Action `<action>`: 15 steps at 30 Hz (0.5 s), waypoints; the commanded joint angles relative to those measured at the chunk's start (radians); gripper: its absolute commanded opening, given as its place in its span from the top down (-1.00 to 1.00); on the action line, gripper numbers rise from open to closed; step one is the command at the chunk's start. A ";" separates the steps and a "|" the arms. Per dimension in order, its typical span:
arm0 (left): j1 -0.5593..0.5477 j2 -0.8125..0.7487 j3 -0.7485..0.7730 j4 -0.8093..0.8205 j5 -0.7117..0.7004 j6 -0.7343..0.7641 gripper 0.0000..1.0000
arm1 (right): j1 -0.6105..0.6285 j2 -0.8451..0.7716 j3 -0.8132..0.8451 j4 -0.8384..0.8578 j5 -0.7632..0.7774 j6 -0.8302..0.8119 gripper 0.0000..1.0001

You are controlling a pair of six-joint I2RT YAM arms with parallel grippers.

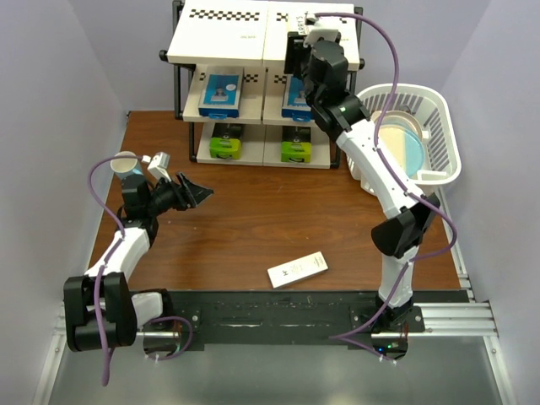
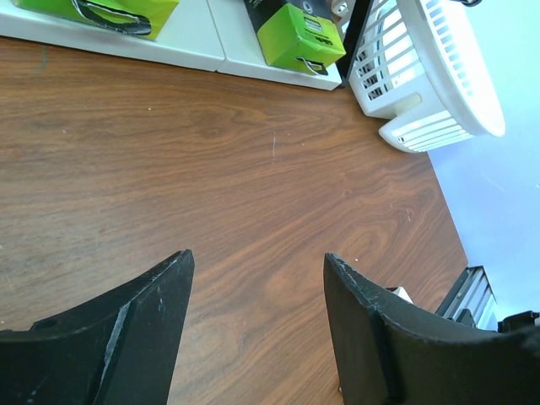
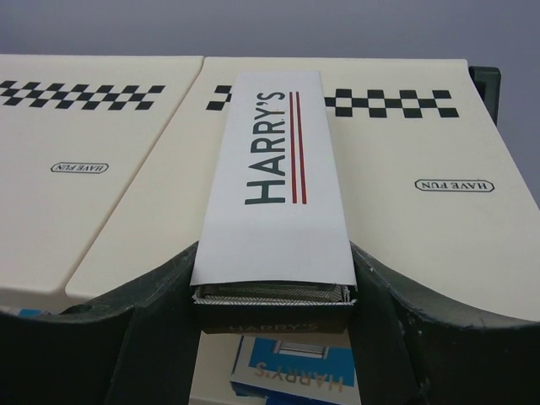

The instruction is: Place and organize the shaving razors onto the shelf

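Pinched in right gripper (image 3: pixel 274 263): Harry's box (image 3: pixel 270 169), lengthwise over right half of shelf (image 3: pixel 422 228) top board, not yet let go; cannot tell whether resting or just above; done, judging by tiers: two blue boxes (image 1: pixel 222 91) on middle, two green-ended boxes (image 1: pixel 225 142) on bottom; left to do: release this one, then fetch second Harry's box (image 1: pixel 298 270) lying on table (image 1: pixel 253 219) near arm bases; left gripper (image 2: pixel 257 261) spread, holding nothing, over table; basket (image 1: pixel 439 139) with plate (image 1: pixel 405 148) just right of shelf, likely to crowd right arm.
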State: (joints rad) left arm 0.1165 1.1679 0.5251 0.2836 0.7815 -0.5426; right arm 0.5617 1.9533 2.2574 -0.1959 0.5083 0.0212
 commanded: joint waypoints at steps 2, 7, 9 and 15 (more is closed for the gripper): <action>0.011 -0.010 -0.011 0.061 0.015 -0.020 -0.36 | 0.001 0.012 0.056 0.042 0.056 0.034 -0.22; 0.012 -0.005 -0.011 0.069 0.015 -0.026 -0.36 | 0.012 0.025 0.065 0.062 0.105 0.028 -0.11; 0.011 -0.004 -0.010 0.071 0.018 -0.028 -0.36 | 0.018 0.032 0.068 0.072 0.127 0.023 -0.07; 0.011 0.001 -0.011 0.078 0.018 -0.031 -0.36 | 0.036 0.047 0.074 0.093 0.160 0.002 -0.07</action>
State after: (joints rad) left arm 0.1177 1.1683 0.5251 0.3046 0.7818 -0.5640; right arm 0.5785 1.9911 2.2917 -0.1585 0.6060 0.0277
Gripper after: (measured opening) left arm 0.678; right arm 0.592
